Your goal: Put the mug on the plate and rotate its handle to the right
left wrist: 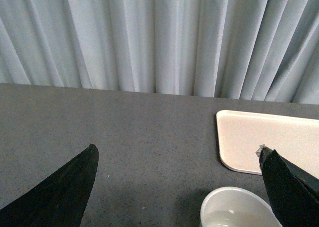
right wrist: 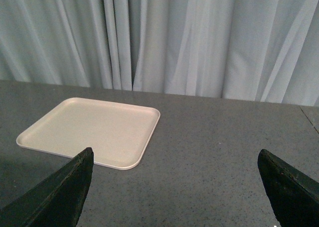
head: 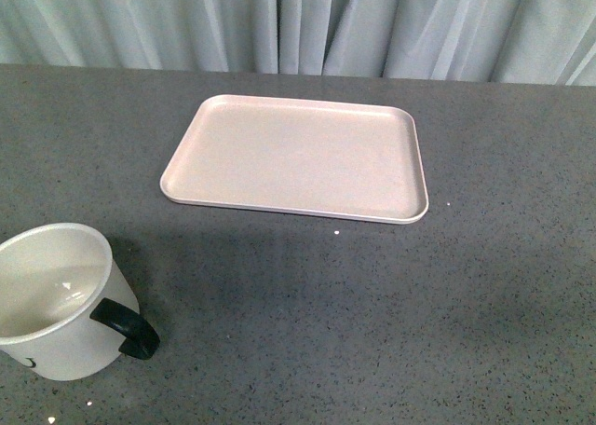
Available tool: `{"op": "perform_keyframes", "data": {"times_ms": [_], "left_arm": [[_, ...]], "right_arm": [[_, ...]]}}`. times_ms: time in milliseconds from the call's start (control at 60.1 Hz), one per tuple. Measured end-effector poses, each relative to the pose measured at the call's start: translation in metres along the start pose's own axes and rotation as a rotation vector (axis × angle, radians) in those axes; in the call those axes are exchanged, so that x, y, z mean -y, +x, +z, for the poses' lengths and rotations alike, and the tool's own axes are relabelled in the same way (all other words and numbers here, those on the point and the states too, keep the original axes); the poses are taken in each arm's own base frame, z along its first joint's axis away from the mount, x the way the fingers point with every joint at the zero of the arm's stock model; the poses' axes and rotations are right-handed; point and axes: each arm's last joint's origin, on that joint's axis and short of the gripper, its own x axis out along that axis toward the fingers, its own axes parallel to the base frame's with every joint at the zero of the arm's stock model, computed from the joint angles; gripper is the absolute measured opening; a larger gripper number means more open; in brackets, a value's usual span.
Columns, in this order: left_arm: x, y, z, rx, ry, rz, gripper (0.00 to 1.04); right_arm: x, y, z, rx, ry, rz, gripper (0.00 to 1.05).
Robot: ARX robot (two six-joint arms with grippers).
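Observation:
The white mug [head: 58, 299] stands upright on the grey table at the near left, its black handle [head: 128, 327] pointing right and toward me; only a trace of black marking shows on its side. The pale pink-beige plate [head: 296, 157] lies flat and empty in the middle of the table, apart from the mug. Neither arm shows in the front view. In the left wrist view my left gripper [left wrist: 178, 160] is open above the table, with the mug's rim [left wrist: 234, 207] between the fingers, nearer one of them, and the plate's corner [left wrist: 249, 142] beyond. In the right wrist view my right gripper [right wrist: 174, 160] is open over bare table, next to the plate [right wrist: 92, 130].
The dark grey speckled table [head: 372, 304] fills the view. Pale grey curtains [head: 298, 20] hang along its far edge. A few small white specks [head: 336, 231] lie on the table near the plate's front rim.

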Motion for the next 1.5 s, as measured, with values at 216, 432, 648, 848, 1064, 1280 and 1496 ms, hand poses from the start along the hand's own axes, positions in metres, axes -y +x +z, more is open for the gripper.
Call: {"op": "perform_keyframes", "data": {"times_ms": [216, 432, 648, 848, 1064, 1280, 1496], "left_arm": [[0.000, 0.000, 0.000, 0.000, 0.000, 0.000, 0.95], [0.000, 0.000, 0.000, 0.000, 0.000, 0.000, 0.95], [0.005, 0.013, 0.006, -0.509, -0.147, -0.155, 0.95], [0.018, 0.064, 0.014, -0.637, -0.144, -0.189, 0.95], [0.040, 0.107, -0.010, -0.801, -0.113, -0.263, 0.95], [0.044, 0.126, -0.023, -0.864, -0.095, -0.239, 0.95], [0.040, 0.132, -0.029, -0.887, -0.075, -0.221, 0.95]], "right_arm": [[0.000, 0.000, 0.000, 0.000, 0.000, 0.000, 0.96], [0.000, 0.000, 0.000, 0.000, 0.000, 0.000, 0.96], [0.000, 0.000, 0.000, 0.000, 0.000, 0.001, 0.96], [0.000, 0.000, 0.000, 0.000, 0.000, 0.000, 0.96], [0.000, 0.000, 0.000, 0.000, 0.000, 0.000, 0.96], [0.000, 0.000, 0.000, 0.000, 0.000, 0.000, 0.96], [0.000, 0.000, 0.000, 0.000, 0.000, 0.000, 0.96]]}}
